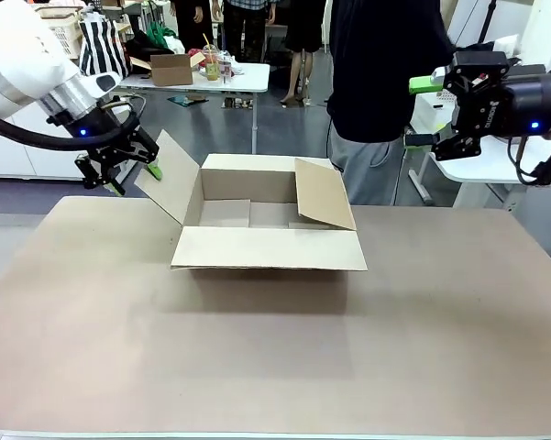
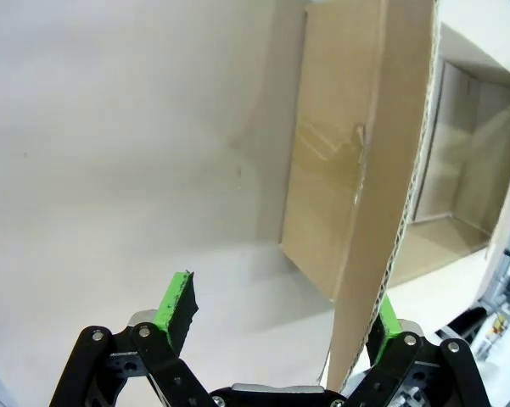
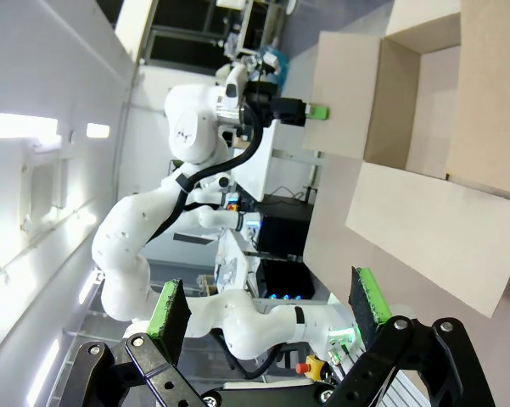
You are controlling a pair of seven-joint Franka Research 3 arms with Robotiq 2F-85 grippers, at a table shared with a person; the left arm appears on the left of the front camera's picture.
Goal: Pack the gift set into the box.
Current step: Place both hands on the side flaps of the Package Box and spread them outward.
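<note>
Box (image 1: 268, 234): open, middle of worktop (image 1: 275, 357), inside looks bare
Left pincer (image 1: 133, 176): wide apart, astride left flap (image 1: 168, 183), not gripping
Right pincer (image 1: 424, 112): spread, empty, raised aside
Progress: nothing packed yet

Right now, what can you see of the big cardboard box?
The brown corrugated box sits upright and open on the table, nothing showing inside. Its near flap lies flat outward, the right flap leans in over the opening, the left flap tilts up and outward, its edge between the fingers of the open left gripper.
</note>
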